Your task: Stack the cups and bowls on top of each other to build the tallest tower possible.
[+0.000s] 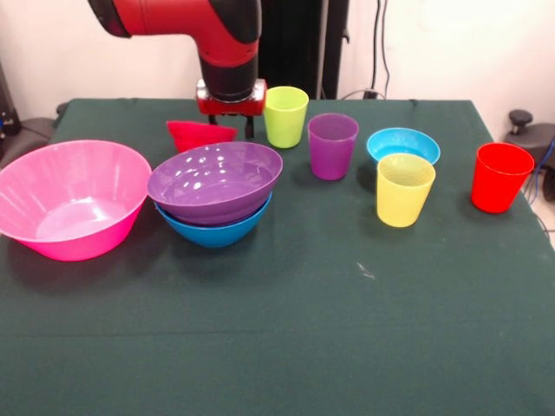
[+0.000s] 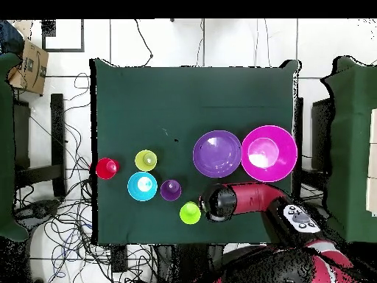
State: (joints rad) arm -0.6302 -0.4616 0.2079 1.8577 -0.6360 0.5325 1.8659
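Note:
The tower is the large purple bowl (image 1: 215, 180) nested in the medium blue bowl (image 1: 212, 227), left of centre; from above only the purple bowl (image 2: 217, 153) shows. My gripper (image 1: 231, 130) hangs just behind it, next to the small red bowl (image 1: 199, 134), which sits tilted and partly hidden; I cannot tell if it is gripped. The arm (image 2: 219, 203) covers that spot from above. The lime green cup (image 1: 286, 115), purple cup (image 1: 332, 146), yellow cup (image 1: 404, 189) and red cup (image 1: 500, 177) stand upright and apart. The light blue bowl (image 1: 403, 143) sits behind the yellow cup. The orange bowl is out of view.
The very large pink bowl (image 1: 74, 199) stands alone at the left, beside the tower; from above it (image 2: 269, 152) lies right of the purple bowl. The green tablecloth (image 1: 286, 329) is bare toward the camera. Cables lie on the floor around the table.

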